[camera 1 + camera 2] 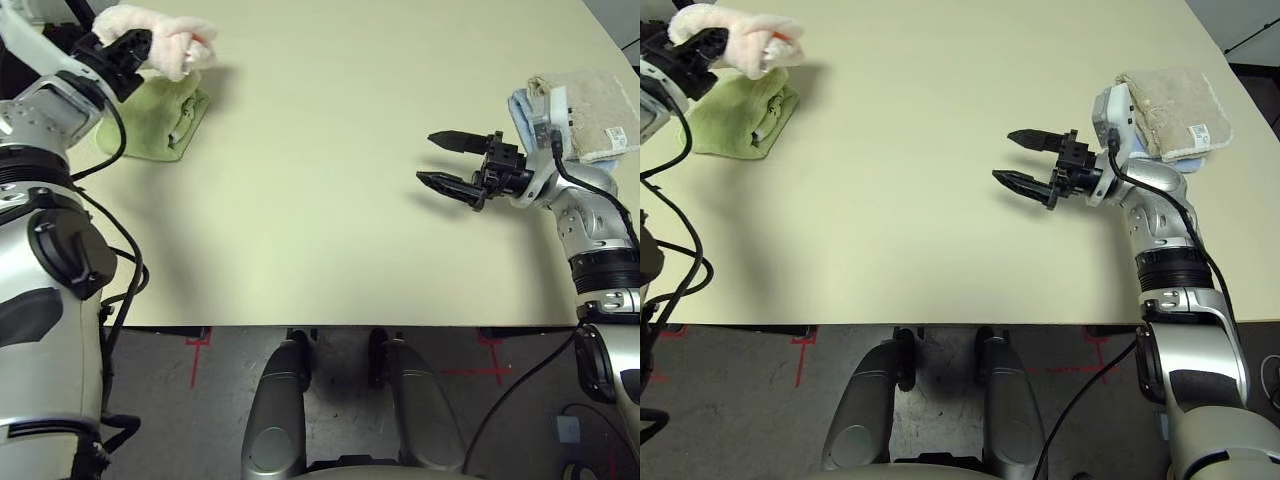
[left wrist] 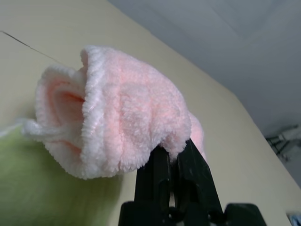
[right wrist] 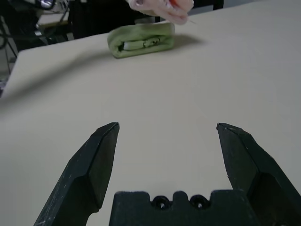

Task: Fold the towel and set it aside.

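Item: beige towel (image 1: 1170,100), with a pale label (image 1: 1200,135) near its edge, bearing small marks too small to read. Item: floor (image 1: 340,400), grey, bearing red cross-shaped tape marks (image 1: 488,370), without letters or numbers. Legible texts, brands, numbers: none.

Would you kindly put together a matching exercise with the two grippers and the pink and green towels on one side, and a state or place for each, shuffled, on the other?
1. Left gripper
2. Right gripper
3. Pink towel
4. Green towel

A. folded, lying on the table
B. open, with nothing between its fingers
C. shut on a towel
D. held up off the table

1-C; 2-B; 3-D; 4-A
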